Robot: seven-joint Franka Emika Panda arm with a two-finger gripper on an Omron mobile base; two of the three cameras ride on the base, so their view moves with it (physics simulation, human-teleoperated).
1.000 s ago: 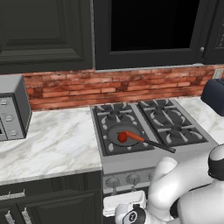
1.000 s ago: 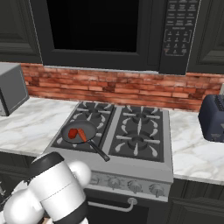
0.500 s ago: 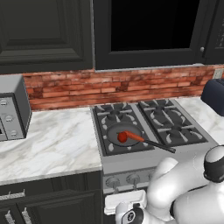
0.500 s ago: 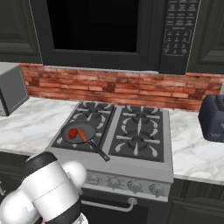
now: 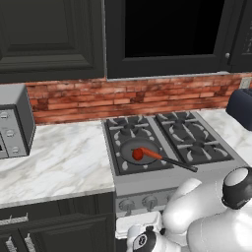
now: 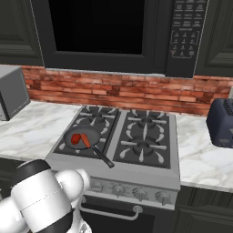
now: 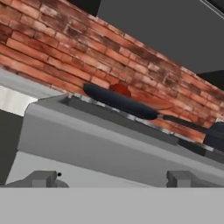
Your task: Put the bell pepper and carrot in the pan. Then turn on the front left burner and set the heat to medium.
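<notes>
We found one bell pepper (image 5: 137, 154) and one carrot (image 5: 151, 153) already lying together in the single pan (image 5: 129, 149), which sat on the front left burner (image 5: 121, 165) of the stove (image 6: 150, 170), its long handle (image 5: 179, 164) angled out toward the front right. So, as we judged it, the loading part was done and the knob work remained. The gripper (image 7: 113, 178) hung low in front of the stove, looking up along its steel face, with its jaws spread wide and nothing between them. We counted four burners on the cooktop and, in the right base view, a row of four knobs (image 6: 118, 189) along the front panel, though the small ones were hard to separate with certainty. That row was where we saw the main risk: the knobs look alike, so the arm could close on a neighbour and light the wrong burner. A turn carried too far or too short would miss medium heat. We also worried that a rising wrist could catch the protruding handle and swing the pan off its grate, spilling both vegetables. One toaster (image 6: 220, 122) stood on the right counter (image 6: 200, 154), well clear.
</notes>
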